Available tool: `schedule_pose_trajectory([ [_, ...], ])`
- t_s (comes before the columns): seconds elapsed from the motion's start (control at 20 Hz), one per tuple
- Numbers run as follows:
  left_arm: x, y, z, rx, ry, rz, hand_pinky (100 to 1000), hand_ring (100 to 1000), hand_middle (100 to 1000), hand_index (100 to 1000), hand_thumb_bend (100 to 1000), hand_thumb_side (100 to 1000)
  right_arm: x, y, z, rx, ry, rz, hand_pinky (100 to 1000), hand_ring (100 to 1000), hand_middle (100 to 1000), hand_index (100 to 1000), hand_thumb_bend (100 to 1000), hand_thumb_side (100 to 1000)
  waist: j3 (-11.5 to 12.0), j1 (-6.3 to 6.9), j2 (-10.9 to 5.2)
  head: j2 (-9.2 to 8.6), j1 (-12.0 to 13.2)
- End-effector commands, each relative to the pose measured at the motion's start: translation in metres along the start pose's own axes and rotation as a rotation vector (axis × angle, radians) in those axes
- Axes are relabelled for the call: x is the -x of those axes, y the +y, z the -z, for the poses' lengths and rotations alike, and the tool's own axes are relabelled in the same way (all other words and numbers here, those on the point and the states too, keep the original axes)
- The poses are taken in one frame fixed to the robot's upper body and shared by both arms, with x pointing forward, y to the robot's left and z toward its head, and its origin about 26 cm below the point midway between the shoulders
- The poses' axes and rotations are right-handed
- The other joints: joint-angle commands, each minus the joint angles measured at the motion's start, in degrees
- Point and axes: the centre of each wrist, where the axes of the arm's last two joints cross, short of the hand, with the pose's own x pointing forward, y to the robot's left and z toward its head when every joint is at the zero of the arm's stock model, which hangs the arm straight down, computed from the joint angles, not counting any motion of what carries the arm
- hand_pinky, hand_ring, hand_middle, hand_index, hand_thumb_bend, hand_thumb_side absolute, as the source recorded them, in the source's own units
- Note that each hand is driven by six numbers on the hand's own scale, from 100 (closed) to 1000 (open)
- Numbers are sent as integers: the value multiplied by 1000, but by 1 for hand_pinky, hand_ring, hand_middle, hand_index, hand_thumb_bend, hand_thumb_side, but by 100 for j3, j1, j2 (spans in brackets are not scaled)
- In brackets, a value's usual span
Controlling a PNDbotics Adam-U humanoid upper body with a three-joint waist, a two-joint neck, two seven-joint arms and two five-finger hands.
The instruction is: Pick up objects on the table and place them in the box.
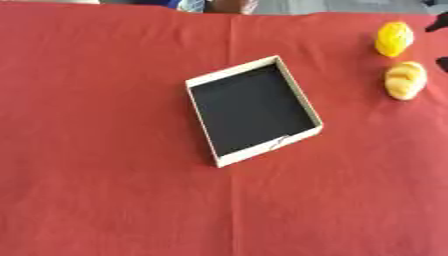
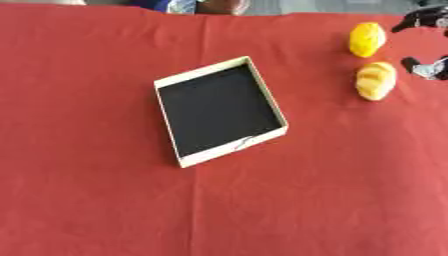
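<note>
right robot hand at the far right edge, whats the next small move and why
Probably bring the right robot hand a little to the left and close on the pale yellow object, the nearer of the two. The box looks empty, both that object and the bright yellow one lie on the red cloth, and the hand sits right beside them. Its fingers are spread wide apart.

Right hand (image 2: 426, 42): mostly hidden beyond the picture's right edge; two separate parts show.
Upper part: black, slim, angular in outline.
Lower part: black at its tip, with a pale silver-grey patch behind.
Cables, screws, markings: too blurred to tell.
</note>
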Motion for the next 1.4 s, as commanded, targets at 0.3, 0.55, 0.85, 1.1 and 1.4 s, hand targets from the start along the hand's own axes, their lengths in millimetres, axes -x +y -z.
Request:
schedule_pose_trajectory([
  [0.3, -5, 2, 8, 5, -33, -2, 833, 835, 673, 814, 100, 671, 4, 9, 2, -89, -17, -34, 924, 1000, 855, 935, 165, 443, 29, 32, -82, -56, -33],
  [0.55, -5, 2, 7, 2, -30, -6, 833, 835, 673, 814, 100, 674, 6, 24, 6, -125, -9, -26, 926, 1000, 858, 937, 156, 459, 46, 46, -63, -48, -46],
  [0.85, -5, 1, 7, 0, -30, -10, 833, 835, 674, 814, 100, 674, 7, 37, 7, -161, 0, -21, 926, 1000, 861, 940, 180, 458, 58, 60, -50, -46, -61],
  [1.1, -5, 1, 7, 0, -29, -13, 834, 835, 674, 813, 100, 676, 6, 44, 10, -178, 4, -29, 914, 1000, 835, 924, 220, 394, 63, 73, -47, -45, -68],
  [1.4, -5, 0, 7, -2, -28, -16, 834, 836, 675, 813, 100, 678, 3, 47, 16, -114, 30, -27, 871, 966, 722, 824, 101, 100, 79, 84, -44, -48, -66],
])
